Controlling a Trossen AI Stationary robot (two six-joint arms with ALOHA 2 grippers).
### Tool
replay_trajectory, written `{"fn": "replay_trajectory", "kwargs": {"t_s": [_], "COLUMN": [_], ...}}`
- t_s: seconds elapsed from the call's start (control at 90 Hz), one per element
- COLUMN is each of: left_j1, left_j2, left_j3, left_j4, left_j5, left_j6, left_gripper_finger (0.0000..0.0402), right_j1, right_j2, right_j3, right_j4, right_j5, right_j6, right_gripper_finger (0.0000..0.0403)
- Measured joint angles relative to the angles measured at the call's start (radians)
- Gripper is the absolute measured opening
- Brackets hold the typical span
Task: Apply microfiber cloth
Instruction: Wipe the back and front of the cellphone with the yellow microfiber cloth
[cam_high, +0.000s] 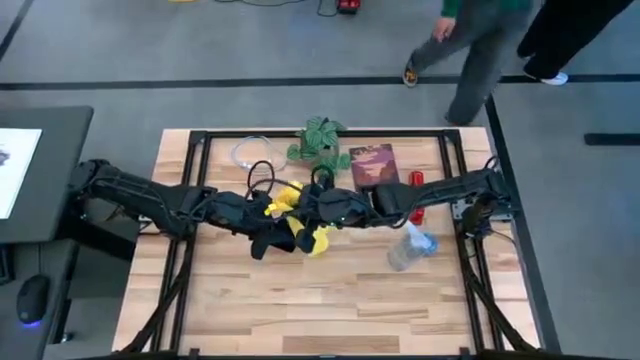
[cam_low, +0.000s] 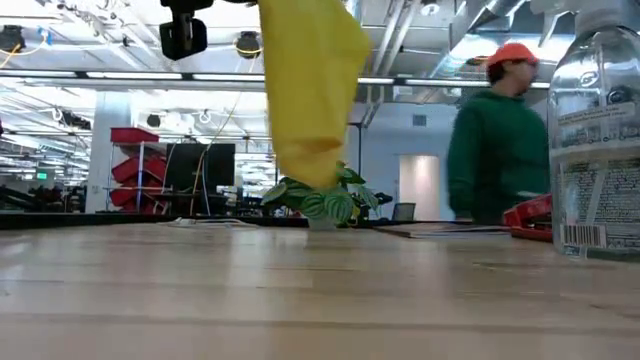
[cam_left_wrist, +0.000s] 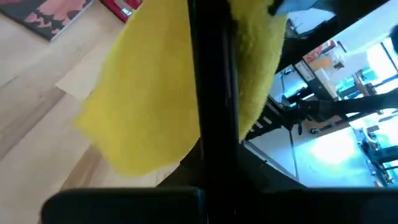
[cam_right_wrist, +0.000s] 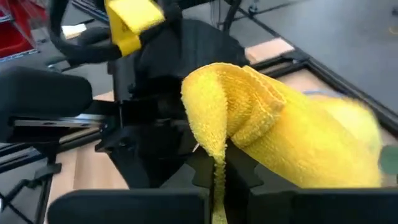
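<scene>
Two grippers met over the middle of the table, and both had a share of the microfiber cloth (cam_high: 305, 222), which hung in the air well clear of the wood. In my right wrist view the right gripper (cam_right_wrist: 217, 171) was clenched on a folded ridge of the yellow fabric, which bulged out above the jaws and draped away beyond them. In my left wrist view a flat black slab, which I took for the smartphone (cam_left_wrist: 213, 99), stood on edge between the left gripper's jaws, with the cloth folded over its far side; I judged the left gripper (cam_high: 262, 232) clamped on that slab, though its fingertips were hidden from me. My main worry was the closeness of the two wrists: with the jaws nearly touching, any rubbing stroke could have driven one gripper into the other. I also feared the right jaws pinched only a thin fold, so a pull across the slab could have slipped the cloth free and dropped it. A hard drag could equally have twisted the slab out of the left jaws. Beside the right arm stood a clear plastic bottle (cam_high: 410, 247), and a sweep of that forearm might have knocked it over. A dark red booklet (cam_high: 372, 165) and a small plant (cam_high: 320, 140) lay beyond the jaws, close side by side.
</scene>
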Motion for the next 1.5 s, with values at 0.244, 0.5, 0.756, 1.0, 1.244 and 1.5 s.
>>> {"fn": "replay_trajectory", "kwargs": {"t_s": [0.244,0.5,0.756,1.0,1.244,1.5], "left_j1": [0.004,-0.013,-0.014,-0.012,-0.017,-0.017], "left_j2": [-0.01,-0.014,-0.015,-0.015,-0.015,-0.016], "left_j3": [-0.001,0.001,0.002,0.002,0.002,0.003], "left_j4": [0.04,0.064,0.072,0.107,0.11,0.112], "left_j5": [0.03,0.006,0.006,0.009,0.005,0.005], "left_j6": [0.011,0.012,0.011,0.049,0.053,0.044], "left_gripper_finger": [0.0007,0.0007,0.0007,0.0007,0.0007,0.0007], "right_j1": [0.042,0.044,0.056,0.117,0.105,0.092], "right_j2": [0.046,-0.006,-0.059,-0.008,-0.017,-0.06], "right_j3": [0.001,-0.002,-0.002,-0.004,-0.004,-0.001], "right_j4": [0.011,-0.035,-0.104,-0.1,-0.097,-0.105], "right_j5": [-0.084,0.076,0.177,0.042,0.052,0.283], "right_j6": [-0.085,-0.096,-0.101,-0.154,-0.165,-0.075], "right_gripper_finger": [0.0,0.0,0.0,0.0,0.0,0.0]}}
